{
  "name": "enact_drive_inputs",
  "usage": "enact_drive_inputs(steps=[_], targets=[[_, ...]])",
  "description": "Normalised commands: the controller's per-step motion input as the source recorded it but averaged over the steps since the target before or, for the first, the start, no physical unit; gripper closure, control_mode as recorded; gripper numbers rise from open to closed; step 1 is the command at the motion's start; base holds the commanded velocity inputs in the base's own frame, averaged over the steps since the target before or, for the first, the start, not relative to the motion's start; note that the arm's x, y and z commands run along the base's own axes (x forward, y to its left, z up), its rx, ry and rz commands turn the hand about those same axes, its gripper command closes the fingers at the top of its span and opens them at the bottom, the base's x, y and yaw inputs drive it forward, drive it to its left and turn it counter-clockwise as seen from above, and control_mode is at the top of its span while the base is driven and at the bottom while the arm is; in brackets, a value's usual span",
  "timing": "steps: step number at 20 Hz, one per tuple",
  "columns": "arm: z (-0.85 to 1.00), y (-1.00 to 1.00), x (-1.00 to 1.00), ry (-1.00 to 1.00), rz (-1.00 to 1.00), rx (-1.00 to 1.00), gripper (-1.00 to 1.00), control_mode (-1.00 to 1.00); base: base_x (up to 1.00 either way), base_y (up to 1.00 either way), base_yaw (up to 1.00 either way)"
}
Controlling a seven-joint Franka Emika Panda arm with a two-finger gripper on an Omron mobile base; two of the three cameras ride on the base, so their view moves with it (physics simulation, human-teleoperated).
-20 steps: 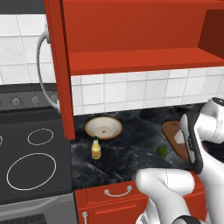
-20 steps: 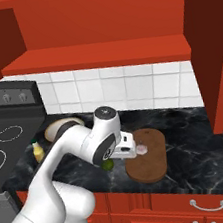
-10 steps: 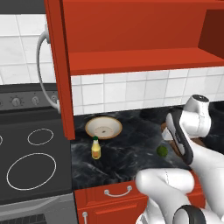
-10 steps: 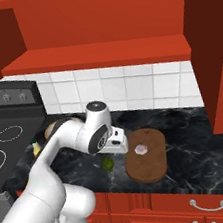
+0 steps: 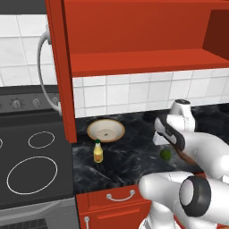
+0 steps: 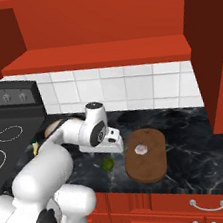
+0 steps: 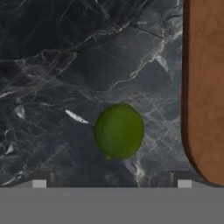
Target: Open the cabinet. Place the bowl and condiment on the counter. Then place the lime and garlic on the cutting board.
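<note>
Right base view: one lime (image 6: 107,163), one garlic (image 6: 140,149).

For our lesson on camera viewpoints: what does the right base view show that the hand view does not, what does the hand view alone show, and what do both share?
Right base view alone: the garlic lying on the cutting board, the open cabinet above, and the stovetop. Hand view alone: the fine white veining of the counter close around the lime. Both share the lime on the counter, beside the board and not on it.
</note>
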Motion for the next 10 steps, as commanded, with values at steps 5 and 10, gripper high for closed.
enact_drive_inputs(steps=[5,10], targets=[[-0.28,-0.11,0.30,0.09,0.00,0.00,-1.00,-1.00,0.00,0.00,0.00],[-0.19,-0.02,0.04,0.08,-0.02,0.00,-1.00,-1.00,0.00,0.00,0.00]])
